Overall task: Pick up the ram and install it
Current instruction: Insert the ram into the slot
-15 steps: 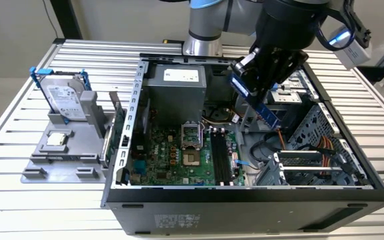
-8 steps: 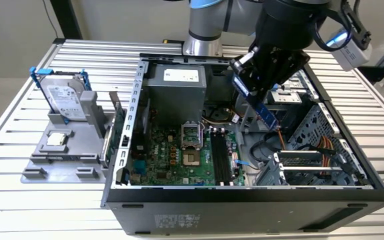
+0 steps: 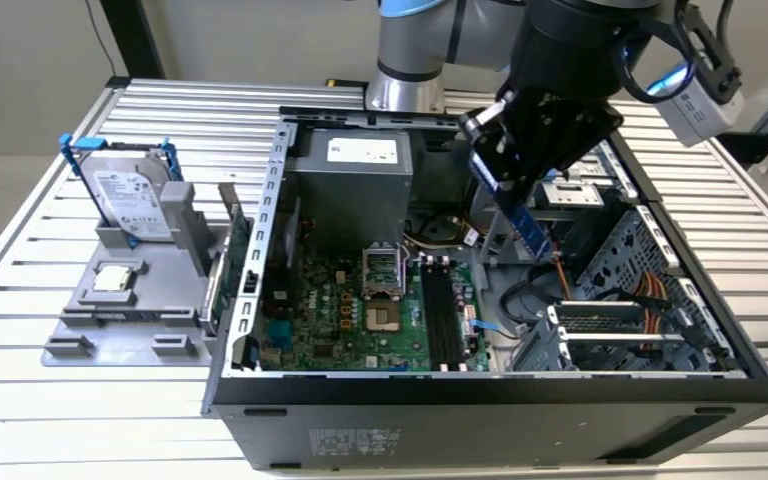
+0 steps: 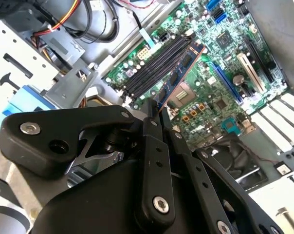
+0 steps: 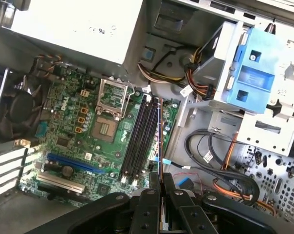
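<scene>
We see a ribbed silver worktop (image 3: 77,420), a pale wall (image 3: 24,50) behind it and a dark upright post (image 3: 132,35) at the exterior view's left.

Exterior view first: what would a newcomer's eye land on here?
The black gripper holds the ram tilted over the open computer case. Below lies the green motherboard with its black memory slots. At the exterior view's left, a hard drive stands on a grey tray.

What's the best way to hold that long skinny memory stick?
Pinch its two flat faces, coming in over a thin edge, as the claw does now. The memory stick is flat and thin, so those faces give the most grip.
</scene>
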`<state>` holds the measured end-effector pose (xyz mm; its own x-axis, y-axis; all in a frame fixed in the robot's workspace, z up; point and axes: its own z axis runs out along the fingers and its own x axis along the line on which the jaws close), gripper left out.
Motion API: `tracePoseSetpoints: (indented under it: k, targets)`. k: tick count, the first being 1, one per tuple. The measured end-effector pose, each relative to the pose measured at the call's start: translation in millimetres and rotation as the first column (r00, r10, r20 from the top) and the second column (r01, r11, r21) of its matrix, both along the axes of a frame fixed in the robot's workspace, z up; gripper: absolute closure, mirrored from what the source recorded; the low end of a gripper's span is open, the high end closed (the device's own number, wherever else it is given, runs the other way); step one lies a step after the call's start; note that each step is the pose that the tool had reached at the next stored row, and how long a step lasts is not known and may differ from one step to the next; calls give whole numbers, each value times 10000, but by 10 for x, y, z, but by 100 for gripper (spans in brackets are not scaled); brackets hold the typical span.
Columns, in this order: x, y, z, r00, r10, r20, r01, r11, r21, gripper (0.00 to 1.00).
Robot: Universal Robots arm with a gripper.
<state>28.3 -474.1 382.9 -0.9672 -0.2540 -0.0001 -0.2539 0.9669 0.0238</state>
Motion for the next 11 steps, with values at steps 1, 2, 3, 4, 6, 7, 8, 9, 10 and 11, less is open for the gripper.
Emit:
tracePoseSetpoints:
  k: [1,2,3,4,6,7,8,9,10,11]
  targets:
    - [0,0,0,10000,-93,0,93,10000,1,100]
    - [0,0,0,9998,-187,0,187,9998,2,100]
    - [0,0,0,9996,-274,0,274,9996,3,100]
    - [0,0,0,9993,-378,0,378,9993,4,100]
    - [0,0,0,9984,-562,0,562,9984,6,100]
    - [0,0,0,9979,-654,0,654,9979,6,100]
    - [0,0,0,9972,-750,0,750,9972,8,100]
    - [0,0,0,9964,-847,0,847,9964,8,100]
    - [0,0,0,9956,-941,0,941,9956,10,100]
    - [0,0,0,9947,-1030,-1,1030,9947,11,100]
